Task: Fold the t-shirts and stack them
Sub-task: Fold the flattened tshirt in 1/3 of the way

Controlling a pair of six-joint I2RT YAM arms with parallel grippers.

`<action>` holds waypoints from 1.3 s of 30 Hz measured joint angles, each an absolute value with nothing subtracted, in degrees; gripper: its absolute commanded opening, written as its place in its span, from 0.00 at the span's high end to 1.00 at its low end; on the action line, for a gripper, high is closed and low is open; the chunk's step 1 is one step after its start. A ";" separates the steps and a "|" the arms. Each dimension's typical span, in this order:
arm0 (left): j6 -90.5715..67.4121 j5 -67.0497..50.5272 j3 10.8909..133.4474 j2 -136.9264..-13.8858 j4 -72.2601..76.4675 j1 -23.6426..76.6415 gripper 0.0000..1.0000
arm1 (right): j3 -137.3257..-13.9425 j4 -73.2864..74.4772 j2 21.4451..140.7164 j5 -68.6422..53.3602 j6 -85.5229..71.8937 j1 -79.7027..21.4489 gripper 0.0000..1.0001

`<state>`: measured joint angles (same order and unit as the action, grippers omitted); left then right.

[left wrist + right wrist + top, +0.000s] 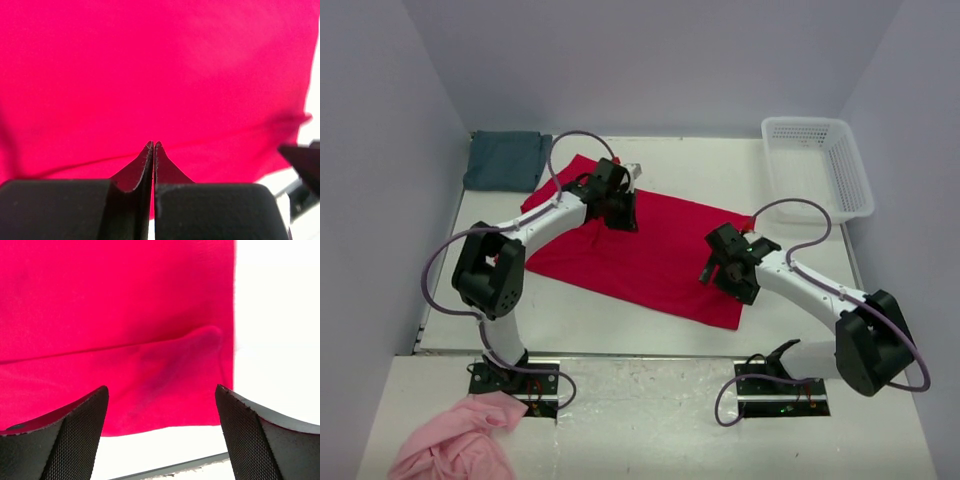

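The crimson red t-shirt [640,250] lies spread flat across the middle of the table. It fills the left wrist view [160,75] and most of the right wrist view [115,305]. The dull teal t-shirt [506,160] lies folded at the back left corner. My left gripper [620,213] hangs over the red shirt's far part, its jaws shut tip to tip [153,145], with no cloth seen pinched between them. My right gripper [716,272] is open [161,387] over the red shirt's right corner, where a low wrinkle rises near the hem.
A white plastic basket [850,180] stands at the back right. A pink cloth [455,445] lies in a heap off the table at the near left, beside the left arm's base. Bare white table [275,315] shows right of the red shirt.
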<state>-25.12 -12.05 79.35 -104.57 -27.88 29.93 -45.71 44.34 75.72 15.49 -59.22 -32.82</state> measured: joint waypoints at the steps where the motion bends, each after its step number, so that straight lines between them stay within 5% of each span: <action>1: -25.32 -12.71 78.78 -104.66 -27.55 31.18 1.00 | -45.63 44.99 75.02 15.64 -59.66 -32.12 0.14; 12: -26.39 -14.83 73.41 -106.80 -25.47 38.04 1.00 | -39.90 43.92 69.10 17.04 -60.82 -22.31 0.30; 17: -26.37 -14.81 73.21 -106.83 -25.23 38.02 1.00 | -39.83 40.07 71.16 16.97 -59.90 -20.47 0.46; 24: -26.39 -14.83 72.29 -106.94 -25.10 38.02 1.00 | -39.46 35.99 75.11 15.53 -59.20 -20.16 0.51; 33: -26.59 -14.81 72.25 -108.97 -25.08 38.02 1.00 | -36.36 33.63 74.96 13.50 -59.59 -20.16 0.84; 39: -26.98 -14.44 72.25 -110.87 -25.12 38.02 1.00 | -36.29 34.00 74.15 13.61 -60.93 -20.18 0.97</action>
